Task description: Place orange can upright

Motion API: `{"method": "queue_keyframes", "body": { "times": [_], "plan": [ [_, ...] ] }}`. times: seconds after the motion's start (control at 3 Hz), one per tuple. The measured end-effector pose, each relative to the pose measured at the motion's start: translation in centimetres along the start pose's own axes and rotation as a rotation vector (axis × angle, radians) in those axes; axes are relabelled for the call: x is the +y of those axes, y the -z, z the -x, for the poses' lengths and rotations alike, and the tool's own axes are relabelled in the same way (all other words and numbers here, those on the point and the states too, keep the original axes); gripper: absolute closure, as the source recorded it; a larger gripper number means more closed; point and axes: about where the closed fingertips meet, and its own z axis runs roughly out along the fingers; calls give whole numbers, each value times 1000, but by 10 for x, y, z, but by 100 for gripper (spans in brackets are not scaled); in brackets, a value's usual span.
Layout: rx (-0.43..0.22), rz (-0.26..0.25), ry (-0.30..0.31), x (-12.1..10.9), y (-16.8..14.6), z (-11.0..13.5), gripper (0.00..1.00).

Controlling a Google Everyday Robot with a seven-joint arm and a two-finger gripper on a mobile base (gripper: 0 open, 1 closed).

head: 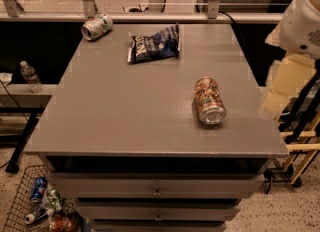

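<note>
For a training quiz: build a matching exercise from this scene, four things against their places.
1. orange can
2. white and green can
3. chip bag
4. gripper

A. far left corner of the table
B. beyond the table's right edge
C. on its side, right part of the table
D. far middle of the table

Pairs: 1-C, 2-A, 3-D, 4-B

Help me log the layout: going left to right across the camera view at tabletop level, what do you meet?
White and green can, on its side at the far left corner → dark blue chip bag → orange can, lying on its side → gripper, just beyond the right edge of the table.
</note>
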Motion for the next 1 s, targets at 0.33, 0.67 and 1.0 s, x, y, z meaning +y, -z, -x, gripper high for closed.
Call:
{"method": "queue_keyframes", "body": {
  "times": [0.33,0.67,1.0],
  "plan": [
    [42,-11,-60,-9,-17,48,0],
    [33,-25,-133,-11,-16,55,0],
    [32,21,-227,-12,-24,52,0]
  ]
}}
